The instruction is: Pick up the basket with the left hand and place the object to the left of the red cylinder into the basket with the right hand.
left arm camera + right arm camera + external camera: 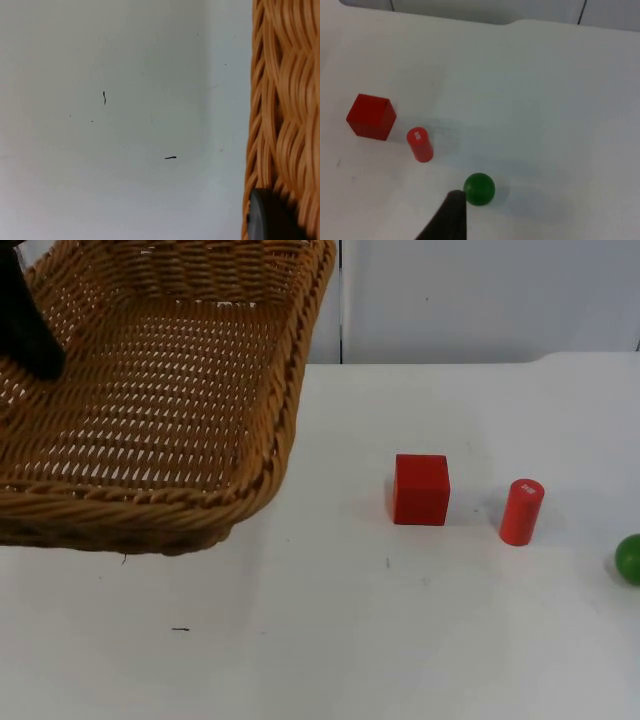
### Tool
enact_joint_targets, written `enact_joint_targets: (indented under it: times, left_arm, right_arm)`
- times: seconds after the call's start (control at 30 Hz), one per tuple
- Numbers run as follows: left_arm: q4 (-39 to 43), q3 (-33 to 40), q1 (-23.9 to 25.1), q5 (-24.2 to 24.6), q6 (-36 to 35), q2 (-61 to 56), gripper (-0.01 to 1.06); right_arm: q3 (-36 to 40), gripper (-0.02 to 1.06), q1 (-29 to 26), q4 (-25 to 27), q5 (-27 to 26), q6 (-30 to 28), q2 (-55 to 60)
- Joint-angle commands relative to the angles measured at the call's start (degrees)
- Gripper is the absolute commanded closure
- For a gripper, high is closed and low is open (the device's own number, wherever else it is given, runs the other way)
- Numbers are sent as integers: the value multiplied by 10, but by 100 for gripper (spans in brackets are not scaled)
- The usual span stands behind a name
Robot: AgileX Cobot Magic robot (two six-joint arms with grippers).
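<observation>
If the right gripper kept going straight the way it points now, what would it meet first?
Probably the green ball, which lies just ahead of the right gripper's fingertip; the red cylinder and red cube lie farther off to one side. Depth is uncertain.

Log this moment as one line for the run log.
basket: lifted by left gripper | cube: on table, left of cylinder | ball: near right gripper
</observation>
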Motion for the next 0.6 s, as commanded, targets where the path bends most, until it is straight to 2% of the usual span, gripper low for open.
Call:
enact_joint_targets:
  times: [0.0,0.17,0.43,0.57]
  left_arm:
    - [-20,1,1,-1,-5,-9,105]
    - [-17,1,1,-2,-5,-9,105]
    - [-17,1,1,-6,-7,-9,105]
    - [-17,1,1,-9,-14,-9,105]
  right_arm:
    - [-24,-1,-4,11,-6,-16,44]
    - [-62,-1,-4,11,-29,-36,130]
    - [-127,-1,-4,12,-29,-36,217]
    - [-181,-1,-2,31,-25,-36,265]
